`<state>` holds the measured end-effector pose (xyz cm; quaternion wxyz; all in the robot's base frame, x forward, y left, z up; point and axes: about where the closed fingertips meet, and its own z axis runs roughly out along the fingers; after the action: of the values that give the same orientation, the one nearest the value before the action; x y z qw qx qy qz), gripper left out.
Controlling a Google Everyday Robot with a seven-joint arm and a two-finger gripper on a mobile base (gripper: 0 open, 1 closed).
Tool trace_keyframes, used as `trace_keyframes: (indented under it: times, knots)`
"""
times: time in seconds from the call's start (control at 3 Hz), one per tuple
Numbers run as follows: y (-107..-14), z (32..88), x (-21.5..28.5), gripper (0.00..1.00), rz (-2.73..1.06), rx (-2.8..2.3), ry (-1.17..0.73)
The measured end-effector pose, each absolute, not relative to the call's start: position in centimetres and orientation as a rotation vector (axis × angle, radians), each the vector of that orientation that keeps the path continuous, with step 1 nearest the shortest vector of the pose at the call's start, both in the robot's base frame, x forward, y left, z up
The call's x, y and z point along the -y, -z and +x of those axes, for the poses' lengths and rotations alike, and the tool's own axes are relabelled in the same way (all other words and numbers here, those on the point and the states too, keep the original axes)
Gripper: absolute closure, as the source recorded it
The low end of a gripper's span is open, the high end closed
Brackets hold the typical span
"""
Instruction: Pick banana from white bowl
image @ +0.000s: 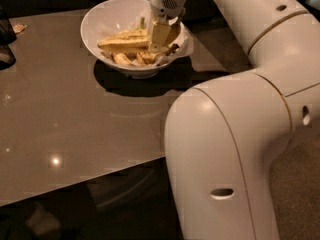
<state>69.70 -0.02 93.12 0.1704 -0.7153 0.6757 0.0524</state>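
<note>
The white bowl (102, 19) stands at the far side of the brown table (75, 124). It holds a yellow banana (120, 43) lying across it, with more banana pieces (122, 60) underneath. My gripper (161, 36) reaches down into the bowl's right half and sits at the banana's right end, touching or very close to it. The gripper covers that end of the banana. The bowl rests flat on the table.
My own arm (235, 134) fills the right foreground and hangs over the table's right edge. A dark object (5, 39) stands at the far left edge, with a small scrap (19, 28) behind it. The table's front edge runs along the bottom left.
</note>
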Motion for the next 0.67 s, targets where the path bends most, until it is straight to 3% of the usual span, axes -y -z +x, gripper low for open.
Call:
trace_keyframes:
  times: [0.67]
  knots:
    - [-93.71,69.94,-1.05,1.0,-2.035,-1.884,-0.107]
